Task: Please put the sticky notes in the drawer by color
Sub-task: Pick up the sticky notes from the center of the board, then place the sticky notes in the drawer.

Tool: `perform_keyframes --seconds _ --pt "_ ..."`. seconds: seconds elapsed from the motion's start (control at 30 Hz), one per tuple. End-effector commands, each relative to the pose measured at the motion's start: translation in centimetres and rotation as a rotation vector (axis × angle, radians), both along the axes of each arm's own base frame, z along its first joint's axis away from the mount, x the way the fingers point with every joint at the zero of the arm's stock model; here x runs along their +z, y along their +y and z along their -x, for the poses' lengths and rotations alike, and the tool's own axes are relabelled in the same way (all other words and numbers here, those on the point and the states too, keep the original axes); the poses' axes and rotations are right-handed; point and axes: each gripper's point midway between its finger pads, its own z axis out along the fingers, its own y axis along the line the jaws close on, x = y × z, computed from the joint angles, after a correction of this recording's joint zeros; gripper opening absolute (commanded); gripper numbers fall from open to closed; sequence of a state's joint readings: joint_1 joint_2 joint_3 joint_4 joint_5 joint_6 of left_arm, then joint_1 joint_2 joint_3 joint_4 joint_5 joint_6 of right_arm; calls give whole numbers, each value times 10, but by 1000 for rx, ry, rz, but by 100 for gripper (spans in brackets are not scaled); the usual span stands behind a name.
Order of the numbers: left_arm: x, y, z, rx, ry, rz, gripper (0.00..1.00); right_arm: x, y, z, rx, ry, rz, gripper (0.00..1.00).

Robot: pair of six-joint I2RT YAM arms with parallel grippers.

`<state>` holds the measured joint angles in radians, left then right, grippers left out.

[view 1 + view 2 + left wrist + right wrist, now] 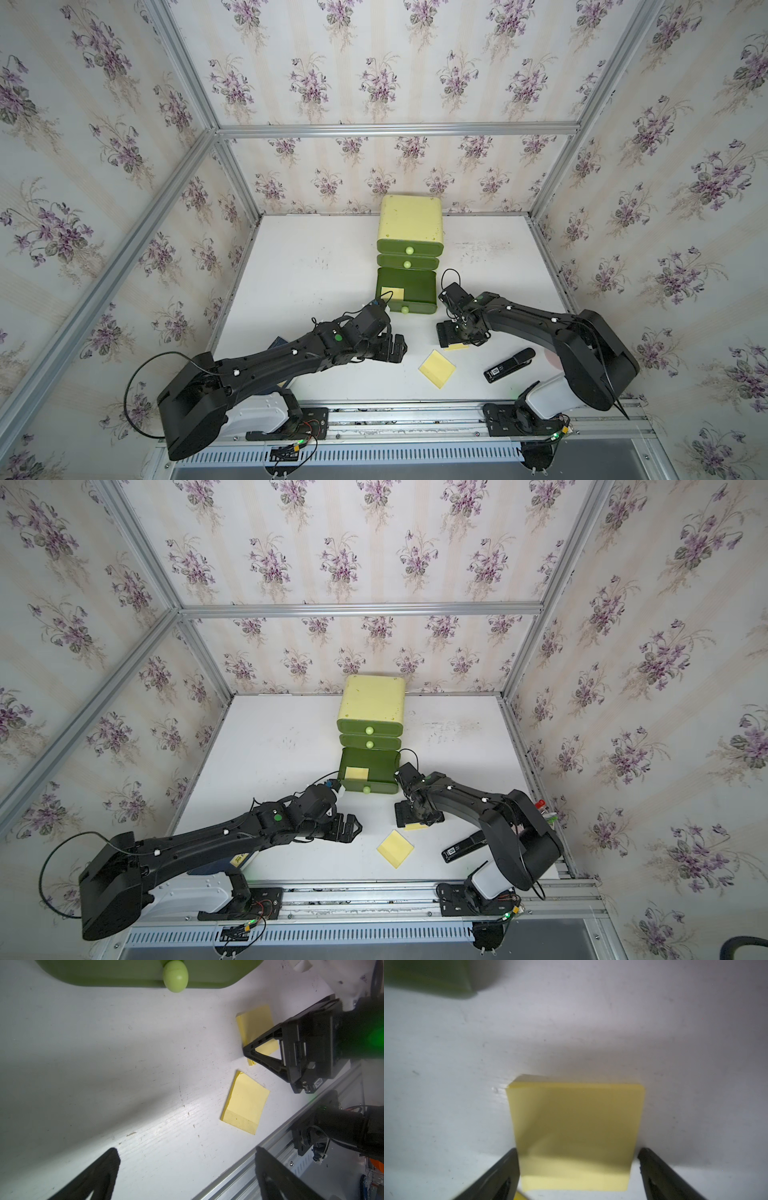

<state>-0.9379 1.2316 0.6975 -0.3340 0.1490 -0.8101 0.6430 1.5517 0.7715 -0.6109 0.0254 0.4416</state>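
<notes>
Yellow paper comes first: a loose note [437, 368] lies flat near the front edge of the surface [311, 270], about midway along it. A black stapler [510, 365] lies near it, toward the right edge. Just beyond, the left end effector [397, 349] hangs over bare surface, jaws wide and empty. The right end effector [577, 1150] is down at a second note [575, 1126], its fingers [506, 1167] spread wide astride it. One finger looks to touch the paper's edge; the other stands just clear. At the middle of the rear edge stands the cabinet [410, 220]. Its bottom drawer [415, 286] is pulled out, with a third note [392, 294] in the left front corner. The two drawers above are shut.
</notes>
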Motion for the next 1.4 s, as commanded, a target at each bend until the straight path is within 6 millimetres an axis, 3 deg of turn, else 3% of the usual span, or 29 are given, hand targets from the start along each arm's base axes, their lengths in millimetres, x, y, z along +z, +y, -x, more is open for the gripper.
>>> perform_keyframes --seconds 0.0,0.1,0.27,0.63,0.77,0.93,1.1,1.37 --pt "2 -1 -4 7 -19 2 100 -17 -4 15 0 65 2 86" --pt "2 -1 -4 6 -18 2 100 -17 2 14 6 72 -26 74" --pt "2 1 -3 10 -20 2 100 3 16 1 5 14 -90 71" --pt "10 13 -5 57 -56 5 100 102 46 -37 -8 -165 -237 68" --pt "14 19 -5 65 -72 -2 100 123 70 -52 -4 -182 -327 69" --pt "13 21 -2 61 -63 -7 100 131 92 -81 -29 -201 -355 70" --pt "13 23 1 62 -61 1 100 116 103 -102 -51 -189 -329 72" --pt "14 21 2 54 -55 8 100 92 103 -121 -100 -191 -263 74"
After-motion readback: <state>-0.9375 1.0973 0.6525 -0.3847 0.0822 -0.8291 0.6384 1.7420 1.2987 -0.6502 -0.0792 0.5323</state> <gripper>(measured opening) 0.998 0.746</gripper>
